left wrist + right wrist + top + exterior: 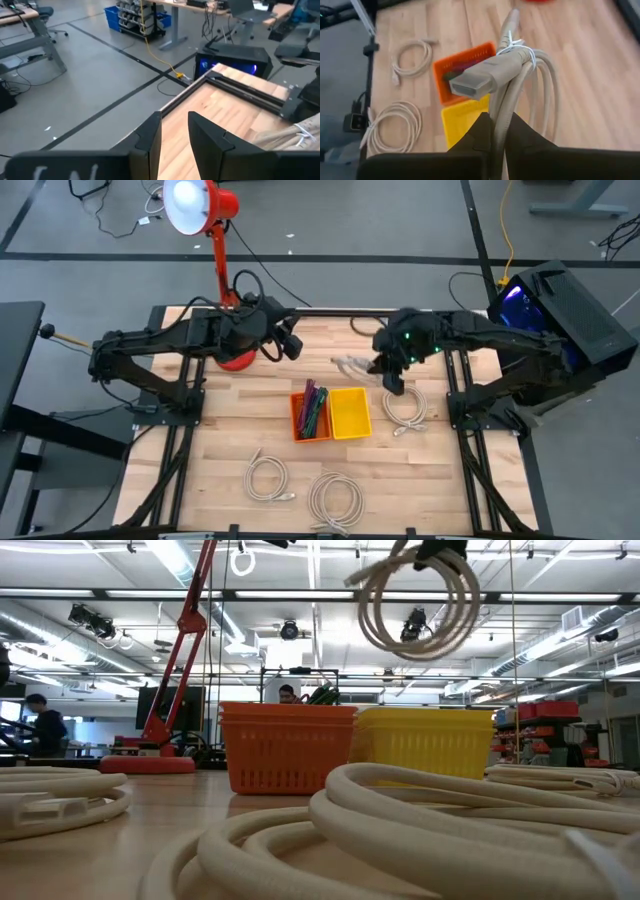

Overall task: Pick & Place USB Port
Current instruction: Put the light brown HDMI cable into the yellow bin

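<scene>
Beige USB cable coil (520,85) clamped in right gripper (501,131), hanging vertically (plug end toward yellow bin (462,122)), left gripper (175,137) apart.

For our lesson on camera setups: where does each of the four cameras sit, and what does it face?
High: overhead, facing down on both arms and the table.
Low: at tabletop height, facing the orange bin and yellow bin.
Left wrist: sees its open left end effector.
Right wrist: right end effector gripping the held cable, shared with low.
</scene>
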You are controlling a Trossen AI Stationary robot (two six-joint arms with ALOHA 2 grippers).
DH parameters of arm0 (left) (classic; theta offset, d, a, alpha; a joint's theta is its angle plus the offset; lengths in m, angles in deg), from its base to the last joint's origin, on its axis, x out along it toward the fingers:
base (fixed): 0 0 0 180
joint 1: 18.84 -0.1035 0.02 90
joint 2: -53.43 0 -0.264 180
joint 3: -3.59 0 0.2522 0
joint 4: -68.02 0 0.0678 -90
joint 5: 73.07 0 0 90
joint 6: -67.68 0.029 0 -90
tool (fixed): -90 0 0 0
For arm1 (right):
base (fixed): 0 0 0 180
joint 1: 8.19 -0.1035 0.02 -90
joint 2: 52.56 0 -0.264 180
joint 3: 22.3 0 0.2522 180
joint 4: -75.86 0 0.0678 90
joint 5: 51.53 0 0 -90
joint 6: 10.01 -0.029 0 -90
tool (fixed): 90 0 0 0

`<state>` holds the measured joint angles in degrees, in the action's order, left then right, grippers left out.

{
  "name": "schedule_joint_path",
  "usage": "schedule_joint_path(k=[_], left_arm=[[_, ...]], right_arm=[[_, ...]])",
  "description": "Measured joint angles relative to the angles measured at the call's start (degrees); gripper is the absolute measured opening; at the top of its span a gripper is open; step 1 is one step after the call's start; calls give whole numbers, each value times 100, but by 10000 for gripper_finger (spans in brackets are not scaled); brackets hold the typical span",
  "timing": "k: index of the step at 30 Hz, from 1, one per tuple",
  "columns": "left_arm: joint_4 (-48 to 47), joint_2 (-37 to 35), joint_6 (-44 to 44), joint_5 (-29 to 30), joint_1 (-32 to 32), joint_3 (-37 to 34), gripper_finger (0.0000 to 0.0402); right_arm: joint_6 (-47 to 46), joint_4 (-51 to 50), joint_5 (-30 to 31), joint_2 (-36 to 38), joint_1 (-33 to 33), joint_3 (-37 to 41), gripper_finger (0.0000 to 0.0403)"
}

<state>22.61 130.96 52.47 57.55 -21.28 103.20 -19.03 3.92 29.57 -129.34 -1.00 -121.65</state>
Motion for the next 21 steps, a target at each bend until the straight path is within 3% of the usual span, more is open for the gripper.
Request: schedule_joint_path(k=[4,11,21], left_arm=[[-149,2,-24,-199,-2,2,103],[-171,2,-24,-480,4,0,103],[-313,2,-24,-853,4,0,103]], right_arm=[[-703,463,-4,204,-332,709,18],[-2121,2839,-45,876,-652,2166,18],[-3711,3837,1599,1471,-1292,3385,18]])
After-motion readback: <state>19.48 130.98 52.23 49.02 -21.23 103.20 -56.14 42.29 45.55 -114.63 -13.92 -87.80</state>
